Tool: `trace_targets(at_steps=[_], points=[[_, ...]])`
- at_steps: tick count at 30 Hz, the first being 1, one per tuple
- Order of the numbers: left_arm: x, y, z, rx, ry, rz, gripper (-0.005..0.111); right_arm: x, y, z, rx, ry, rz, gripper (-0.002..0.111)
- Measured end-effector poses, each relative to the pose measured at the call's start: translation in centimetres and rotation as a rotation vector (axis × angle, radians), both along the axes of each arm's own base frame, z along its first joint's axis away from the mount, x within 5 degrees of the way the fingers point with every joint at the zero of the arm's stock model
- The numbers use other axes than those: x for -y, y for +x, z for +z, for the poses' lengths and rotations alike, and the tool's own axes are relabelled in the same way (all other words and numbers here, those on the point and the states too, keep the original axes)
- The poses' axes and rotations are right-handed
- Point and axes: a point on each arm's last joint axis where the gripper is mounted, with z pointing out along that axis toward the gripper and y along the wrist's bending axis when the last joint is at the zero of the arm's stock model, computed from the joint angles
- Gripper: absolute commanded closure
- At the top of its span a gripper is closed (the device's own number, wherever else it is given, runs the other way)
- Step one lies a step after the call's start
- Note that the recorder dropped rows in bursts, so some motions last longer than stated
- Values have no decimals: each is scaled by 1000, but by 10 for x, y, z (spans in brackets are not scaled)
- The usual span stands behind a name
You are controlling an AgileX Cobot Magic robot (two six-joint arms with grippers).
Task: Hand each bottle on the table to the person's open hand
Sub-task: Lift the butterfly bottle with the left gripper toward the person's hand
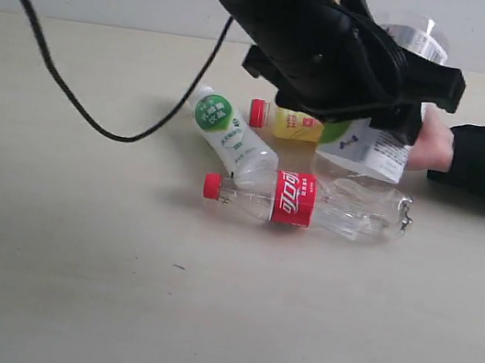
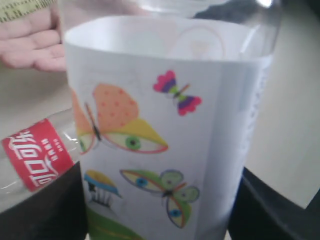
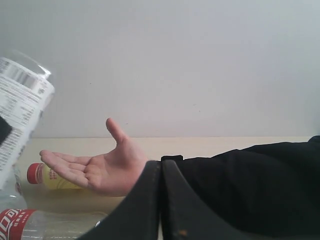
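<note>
Left gripper (image 1: 412,103) slants down from the upper left of the exterior frame, jaws clamped on the butterfly-label bottle (image 1: 374,148). It's held tipped above the table (image 1: 72,255) in the upper right, just beside the person's hand (image 1: 433,144), which is palm up and wide open. Right gripper (image 3: 160,200) has its fingers pressed together on nothing, and the red-label bottle (image 1: 313,203), yellow bottle (image 1: 290,122) and green-circle bottle (image 1: 231,138) lie on their sides mid-frame.

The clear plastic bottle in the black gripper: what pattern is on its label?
Colourful butterflies on a white label, best in the left wrist view.
</note>
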Motion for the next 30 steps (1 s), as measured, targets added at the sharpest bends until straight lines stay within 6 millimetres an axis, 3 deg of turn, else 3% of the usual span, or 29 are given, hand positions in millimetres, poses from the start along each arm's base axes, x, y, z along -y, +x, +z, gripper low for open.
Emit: trace_targets(at_steps=[5,17,30], points=[[22,21,-15,-63,-63,78,107,0,0,0,0,0,0,108],[39,59,-3,9,-14,235,107,0,0,0,0,0,0,108],[63,84,-46,-23,43,308,107,0,0,0,1,0,0,108]])
